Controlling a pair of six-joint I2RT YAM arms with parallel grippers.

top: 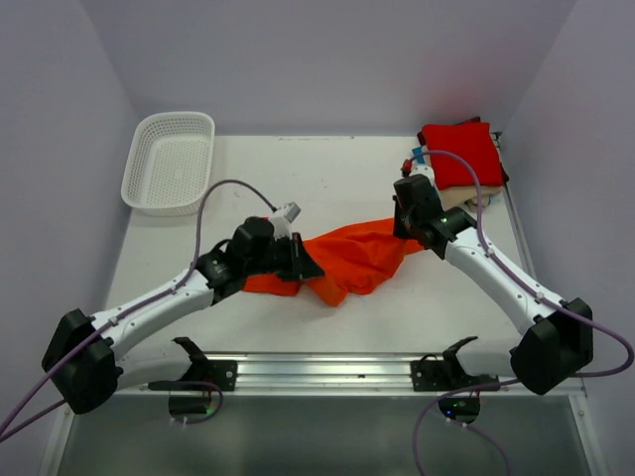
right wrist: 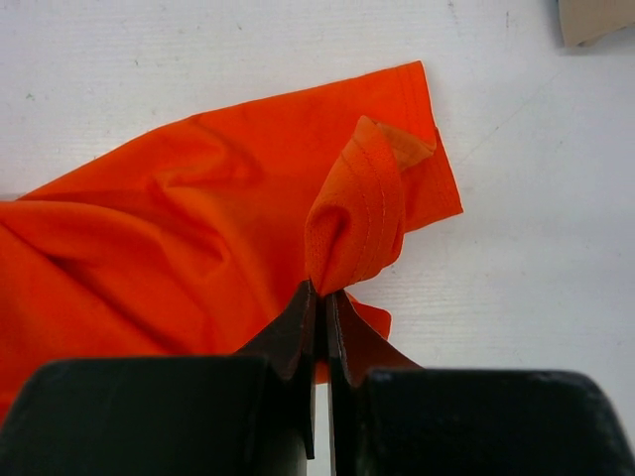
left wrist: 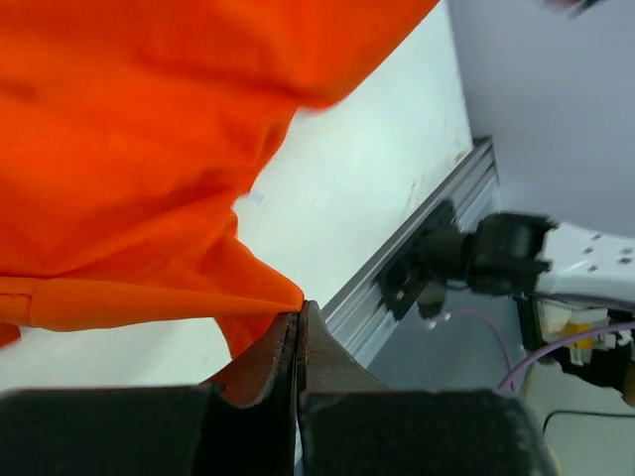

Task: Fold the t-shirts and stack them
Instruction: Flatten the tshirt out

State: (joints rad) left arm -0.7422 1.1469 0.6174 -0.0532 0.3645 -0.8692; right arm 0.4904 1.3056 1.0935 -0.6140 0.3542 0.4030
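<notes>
The orange t-shirt [top: 352, 260] lies crumpled on the white desk [top: 327, 169], nearer than the mesh basket [top: 174, 117] and to its right. The left end effector [left wrist: 300, 312] is closed, apparently nipping a pointed corner of the cloth. The right end effector [right wrist: 321, 293] is clamped on a stitched hem fold. The knit looks light, limp and matte, so it should sag between holds; hems and corners likely give the surest purchase. Level with the basket, far to its right, a red folded t-shirt [top: 461, 152] tops a square stack.
</notes>
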